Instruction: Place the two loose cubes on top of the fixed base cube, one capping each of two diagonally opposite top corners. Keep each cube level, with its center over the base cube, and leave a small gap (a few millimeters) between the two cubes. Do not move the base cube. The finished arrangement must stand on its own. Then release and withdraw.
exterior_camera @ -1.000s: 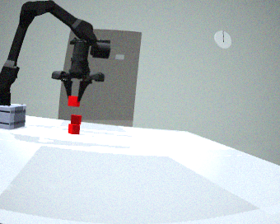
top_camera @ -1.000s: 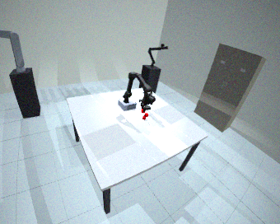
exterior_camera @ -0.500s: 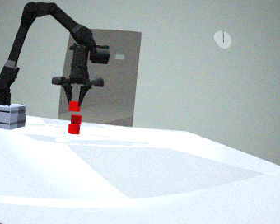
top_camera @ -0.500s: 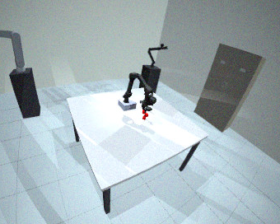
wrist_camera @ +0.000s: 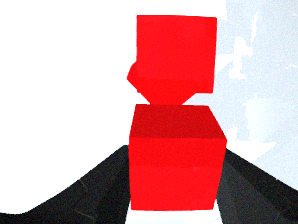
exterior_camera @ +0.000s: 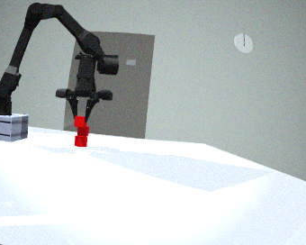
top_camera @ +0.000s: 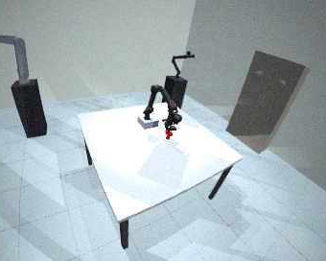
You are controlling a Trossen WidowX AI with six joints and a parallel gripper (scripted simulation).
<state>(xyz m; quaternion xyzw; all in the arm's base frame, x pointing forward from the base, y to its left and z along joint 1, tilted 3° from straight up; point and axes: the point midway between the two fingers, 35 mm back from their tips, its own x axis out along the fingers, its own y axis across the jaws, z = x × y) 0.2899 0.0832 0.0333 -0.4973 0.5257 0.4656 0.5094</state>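
White table (top_camera: 133,182) under me, grey walls behind. My arm (exterior_camera: 17,49) rises from its mount near the far edge, elbow high, wrist pointing straight down. My gripper (exterior_camera: 81,118) pinches one cube (exterior_camera: 79,121), hovering just above the placed cube (exterior_camera: 83,131) on the base (exterior_camera: 80,140).
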